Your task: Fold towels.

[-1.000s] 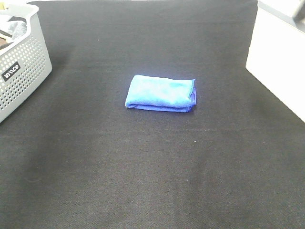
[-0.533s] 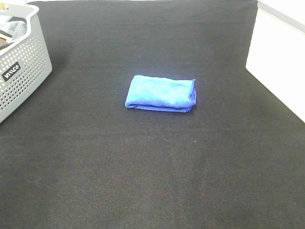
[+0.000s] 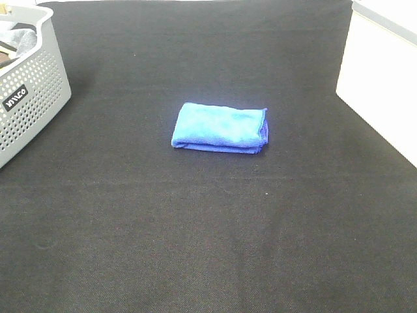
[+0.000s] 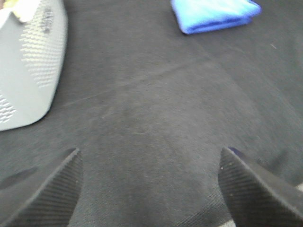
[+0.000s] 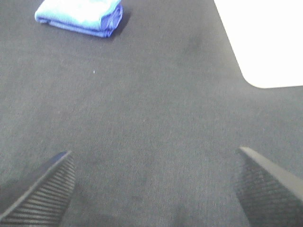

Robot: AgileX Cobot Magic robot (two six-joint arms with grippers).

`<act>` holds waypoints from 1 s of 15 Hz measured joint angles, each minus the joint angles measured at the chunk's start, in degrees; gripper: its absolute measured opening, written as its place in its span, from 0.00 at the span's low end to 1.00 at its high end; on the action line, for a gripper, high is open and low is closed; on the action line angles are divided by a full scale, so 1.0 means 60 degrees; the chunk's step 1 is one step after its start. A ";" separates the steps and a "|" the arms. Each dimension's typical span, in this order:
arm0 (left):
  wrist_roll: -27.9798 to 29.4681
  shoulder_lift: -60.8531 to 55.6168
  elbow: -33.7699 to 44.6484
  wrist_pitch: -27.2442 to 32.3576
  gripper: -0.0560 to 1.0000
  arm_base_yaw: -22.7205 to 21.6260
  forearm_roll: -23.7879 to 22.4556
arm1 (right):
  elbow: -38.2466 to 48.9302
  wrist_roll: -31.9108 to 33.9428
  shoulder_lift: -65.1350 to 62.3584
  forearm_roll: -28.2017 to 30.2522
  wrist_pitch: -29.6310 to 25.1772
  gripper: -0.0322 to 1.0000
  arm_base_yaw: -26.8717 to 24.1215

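Look at the blue towel [image 3: 219, 128]. It is folded into a small, neat rectangle with layers stacked on top of each other. You can see the darker blue edges of the layers along its near side and its right end. It lies flat near the middle of the black table cloth [image 3: 208, 228], and nothing is touching it.

Your left gripper [image 4: 150, 189] is spread wide. Its two dark ribbed fingers [image 4: 52, 194] sit far apart, and there is only bare black cloth between them. It holds nothing. The towel [image 4: 215, 14] is well away from it, and the grey basket [image 4: 28, 66] is off to one side.

Your right gripper [image 5: 154, 189] is spread wide too. It holds nothing, and you can only see cloth between its fingers [image 5: 42, 189]. The towel [image 5: 80, 16] is far from this gripper as well. A white box [image 5: 265, 38] sits to the other side.

From the high camera you cannot see either gripper. The grey basket [image 3: 29, 91] with little holes stands at the far left, and the white box [image 3: 381, 78] is at the right.
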State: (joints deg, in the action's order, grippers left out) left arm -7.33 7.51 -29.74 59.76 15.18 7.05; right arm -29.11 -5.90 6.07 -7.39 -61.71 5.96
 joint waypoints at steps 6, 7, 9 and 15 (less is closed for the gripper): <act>-0.0239 0.0000 0.0162 0.0115 0.77 0.0000 0.0267 | 0.0010 0.0000 -0.0010 0.0000 0.0048 0.85 0.0010; -0.0239 0.0000 0.0162 0.0115 0.77 0.0000 0.0267 | 0.0010 0.0000 -0.0010 0.0000 0.0048 0.85 0.0010; -0.0239 0.0000 0.0162 0.0115 0.77 0.0000 0.0267 | 0.0010 0.0000 -0.0010 0.0000 0.0048 0.85 0.0010; -0.0239 -0.0019 0.0162 0.0115 0.77 -0.1346 0.0277 | 0.0010 0.0000 -0.0010 -0.0010 0.0048 0.85 -0.0802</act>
State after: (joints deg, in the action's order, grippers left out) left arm -8.77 7.39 -28.76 60.45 7.10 8.71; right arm -29.05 -5.90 6.02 -7.45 -61.42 1.15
